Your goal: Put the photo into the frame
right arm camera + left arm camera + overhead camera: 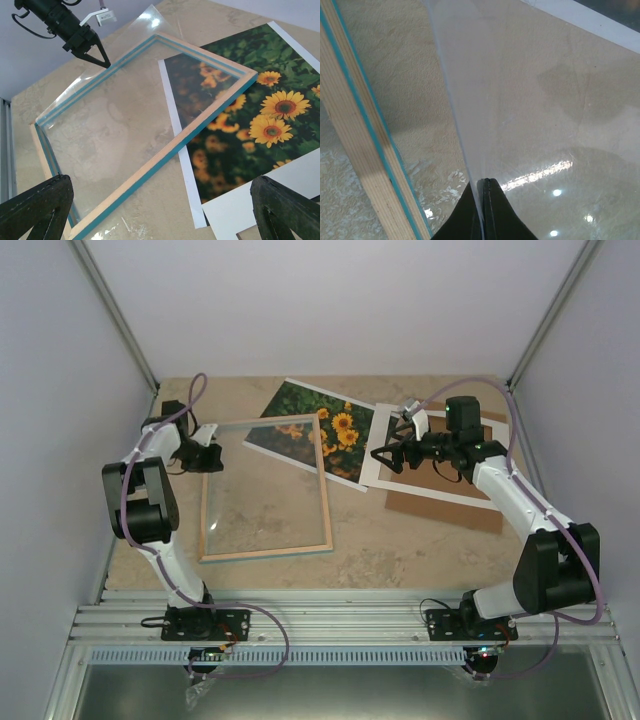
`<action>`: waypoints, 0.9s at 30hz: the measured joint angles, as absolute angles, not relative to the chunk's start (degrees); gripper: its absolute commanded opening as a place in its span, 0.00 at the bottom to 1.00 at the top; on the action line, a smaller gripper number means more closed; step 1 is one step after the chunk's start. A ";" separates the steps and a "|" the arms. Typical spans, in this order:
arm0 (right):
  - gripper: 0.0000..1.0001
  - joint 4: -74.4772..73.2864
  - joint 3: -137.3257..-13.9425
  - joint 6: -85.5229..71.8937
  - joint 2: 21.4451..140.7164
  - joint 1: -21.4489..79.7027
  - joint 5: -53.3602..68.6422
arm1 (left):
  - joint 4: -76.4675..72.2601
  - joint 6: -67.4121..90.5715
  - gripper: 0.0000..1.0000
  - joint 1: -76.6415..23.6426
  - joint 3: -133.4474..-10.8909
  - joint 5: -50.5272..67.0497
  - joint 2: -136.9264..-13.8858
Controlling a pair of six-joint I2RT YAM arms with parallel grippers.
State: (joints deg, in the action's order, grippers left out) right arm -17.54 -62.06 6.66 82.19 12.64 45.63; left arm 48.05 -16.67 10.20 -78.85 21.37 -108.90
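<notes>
A beige stone-patterned table (400, 550) sits between plain white walls. At the left, the left gripper (212, 458) presses its black fingers (492, 210) together on the edge of a thin clear pane (545, 125), raised there above the large rectangular frame (268, 551) of light wood with blue edging, which lies flat. All three views show this pinch. The glossy rectangular photo (340, 425) of orange-yellow flowers on dark foliage lies flat, one corner under the frame, apart from those fingers. The right gripper (385, 457) hovers, spread wide, just beside the photo's right edge, over a white mat (445, 490) on a brown board (450, 512).
</notes>
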 measured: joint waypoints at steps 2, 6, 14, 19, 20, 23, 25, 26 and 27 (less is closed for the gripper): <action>0.98 -17.54 -62.06 6.66 82.19 12.64 45.63 | 48.45 -16.62 0.00 10.20 -79.02 21.30 -108.92; 0.98 -17.54 -62.06 6.63 82.19 12.64 45.63 | 49.45 -15.99 0.00 10.24 -79.44 20.91 -108.99; 0.98 -17.52 -62.06 6.66 82.17 12.69 45.63 | 52.80 -14.63 0.00 10.28 -82.15 21.19 -109.91; 0.98 -17.54 -62.06 6.66 82.17 12.69 45.63 | 53.36 -14.28 0.00 10.28 -82.46 21.06 -110.32; 0.98 -17.54 -62.06 6.66 82.17 12.69 45.63 | 53.47 -14.13 0.00 10.31 -82.46 21.06 -110.43; 0.98 -17.52 -62.06 6.66 82.17 12.69 45.63 | 53.56 -13.87 0.00 10.41 -82.46 20.86 -110.74; 0.98 -17.52 -62.06 6.63 82.17 12.69 45.63 | 53.58 -13.65 0.00 10.41 -82.46 20.82 -110.91; 0.97 -17.52 -62.06 6.66 82.17 12.69 45.63 | 53.58 -13.63 0.00 10.41 -82.46 20.82 -110.98; 0.98 -17.52 -62.06 6.66 82.17 12.69 45.63 | 53.60 -13.58 0.00 10.41 -82.46 20.80 -111.04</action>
